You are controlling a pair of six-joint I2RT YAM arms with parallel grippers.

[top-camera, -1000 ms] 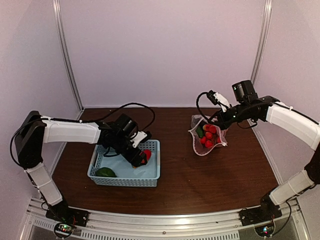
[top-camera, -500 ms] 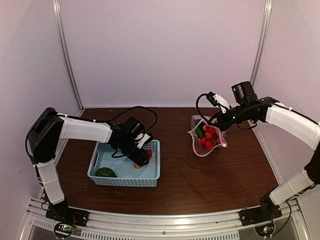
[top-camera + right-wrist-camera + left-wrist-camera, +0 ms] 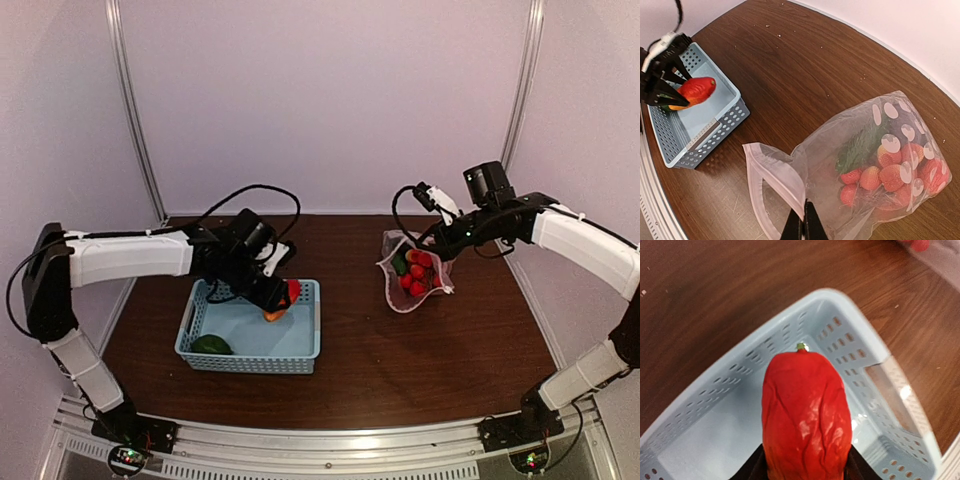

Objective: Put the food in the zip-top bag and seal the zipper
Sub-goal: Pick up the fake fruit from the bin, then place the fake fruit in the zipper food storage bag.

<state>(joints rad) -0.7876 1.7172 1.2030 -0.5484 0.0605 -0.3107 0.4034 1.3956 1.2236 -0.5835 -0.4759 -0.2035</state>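
Observation:
My left gripper (image 3: 280,298) is shut on a red pepper (image 3: 805,415) and holds it above the light-blue basket (image 3: 300,345); the pepper also shows in the top view (image 3: 290,293) and the right wrist view (image 3: 694,91). My right gripper (image 3: 802,231) is shut on the pale zipper strip (image 3: 772,172) of the clear polka-dot zip-top bag (image 3: 415,272), holding its mouth open. Inside the bag (image 3: 875,165) lie red strawberries (image 3: 885,172) and a dark green piece (image 3: 857,145). A green cucumber (image 3: 211,345) lies in the basket's near left corner.
The brown table (image 3: 400,350) is bounded by pale walls at the back and sides. The basket (image 3: 700,125) stands left of the bag, with bare wood between them.
My left gripper has lifted the red pepper up out of the basket. The right arm and the bag have not moved.

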